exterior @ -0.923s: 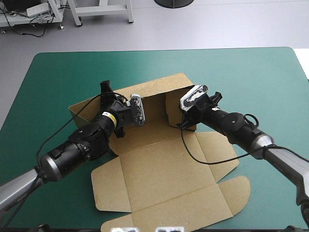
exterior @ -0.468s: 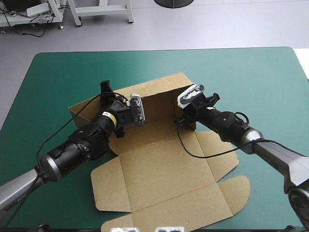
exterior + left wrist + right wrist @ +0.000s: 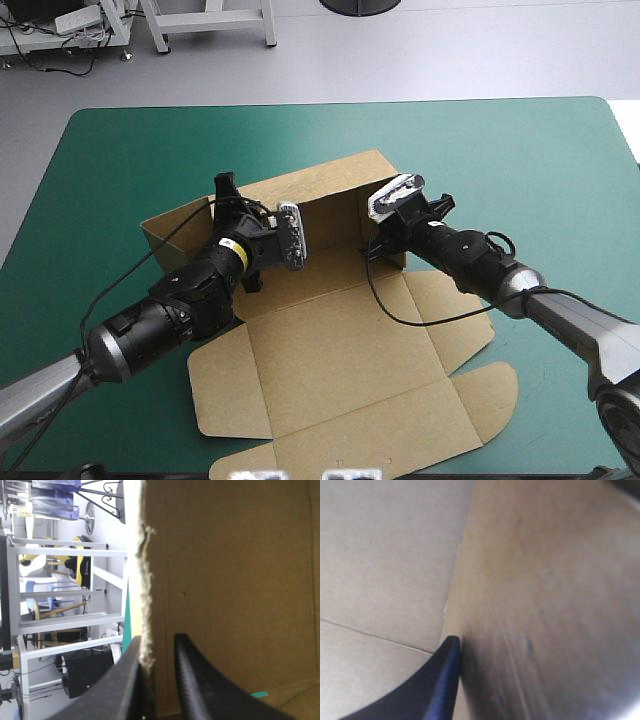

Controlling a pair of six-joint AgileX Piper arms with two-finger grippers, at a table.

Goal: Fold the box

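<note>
High cam overhead; wrist cams v. close on box [image 3: 340, 350].

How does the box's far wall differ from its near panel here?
The far wall stands raised; the near panel lies flat on the teal-green cover. The left gripper is opening at the far wall's edge and the right gripper is at its right end; no gripper touches the near panel. Both are parts of one brown box.

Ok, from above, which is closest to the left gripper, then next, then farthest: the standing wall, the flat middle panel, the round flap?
1. Standing wall: left gripper is letting go of it.
2. Flat middle panel: toward the robot.
3. Round flap: near right corner.
</note>
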